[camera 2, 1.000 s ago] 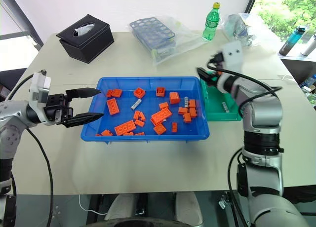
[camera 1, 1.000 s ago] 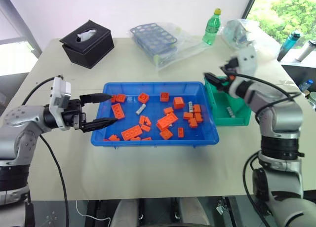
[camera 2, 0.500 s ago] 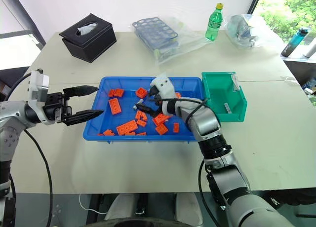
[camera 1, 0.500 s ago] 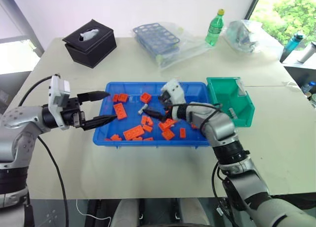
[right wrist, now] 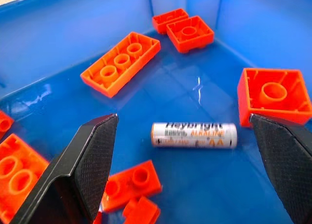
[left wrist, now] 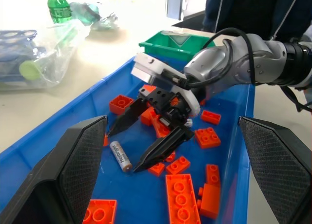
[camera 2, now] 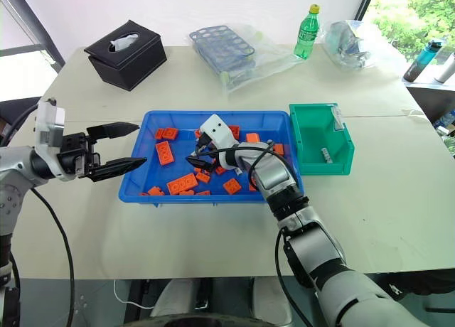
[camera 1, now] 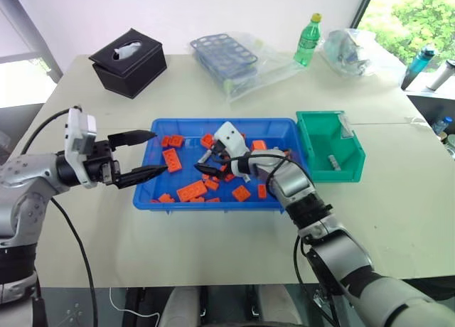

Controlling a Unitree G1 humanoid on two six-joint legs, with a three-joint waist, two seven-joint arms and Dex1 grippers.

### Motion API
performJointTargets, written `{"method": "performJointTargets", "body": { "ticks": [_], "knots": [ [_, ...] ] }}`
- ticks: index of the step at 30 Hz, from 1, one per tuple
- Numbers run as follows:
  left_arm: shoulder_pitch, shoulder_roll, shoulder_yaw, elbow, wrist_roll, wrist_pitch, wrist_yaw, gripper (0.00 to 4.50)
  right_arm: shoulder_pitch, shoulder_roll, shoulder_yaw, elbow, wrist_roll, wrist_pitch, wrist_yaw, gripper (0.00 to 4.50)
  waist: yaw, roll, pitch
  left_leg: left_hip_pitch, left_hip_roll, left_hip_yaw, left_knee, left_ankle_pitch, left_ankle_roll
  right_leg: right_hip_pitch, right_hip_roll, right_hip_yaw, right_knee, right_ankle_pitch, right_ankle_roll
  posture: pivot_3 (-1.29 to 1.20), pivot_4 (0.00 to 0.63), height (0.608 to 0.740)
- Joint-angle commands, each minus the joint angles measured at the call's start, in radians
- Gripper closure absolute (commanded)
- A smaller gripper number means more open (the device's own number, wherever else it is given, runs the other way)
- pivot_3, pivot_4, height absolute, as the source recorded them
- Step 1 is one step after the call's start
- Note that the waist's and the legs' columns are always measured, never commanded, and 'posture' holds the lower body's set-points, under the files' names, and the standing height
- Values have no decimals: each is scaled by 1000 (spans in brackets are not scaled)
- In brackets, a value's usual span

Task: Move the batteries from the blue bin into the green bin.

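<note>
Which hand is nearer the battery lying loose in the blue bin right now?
Right. The right hand hangs open just over the battery; the left hand waits at the blue bin's left edge.

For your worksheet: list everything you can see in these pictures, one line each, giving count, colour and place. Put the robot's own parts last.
Table: one, beige, under everything.
Blue bin: one, blue, table centre.
Bricks: many, orange, scattered in the blue bin.
Battery: one, silver, on the blue bin's floor between the right end effector's fingers, untouched.
Green bin: one, green, right of the blue bin.
Battery in green bin: at least one, grey, on its floor.
Tissue box: one, black, far left.
Tube rack: one, dark blue, bagged, far centre.
Bottle: one, green, far right.
Left end effector: black, open, at the blue bin's left edge.
Right end effector: black, open, low in the blue bin.
</note>
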Motion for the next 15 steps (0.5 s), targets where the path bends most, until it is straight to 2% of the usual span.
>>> {"method": "performJointTargets", "body": {
  "ticks": [1,8,15],
  "knots": [
    [-7,19,31,-22,-15,-3,4,0,-54,14,-5,70,-34,24,-23,74,-1,0,0,0,0,0,0,0,0,0,0,0,0,0,0,0,150,733],
    [-20,22,30,-10,-9,-5,9,0,-100,7,16,71,-47,140,33,74,1,0,0,0,0,0,0,0,0,0,0,0,0,0,0,0,150,733],
    [-17,22,33,-11,-10,-7,17,0,-75,-22,41,-87,-53,242,75,74,1,0,0,0,0,0,0,0,0,0,0,0,0,0,0,0,150,733]
  ]
}}
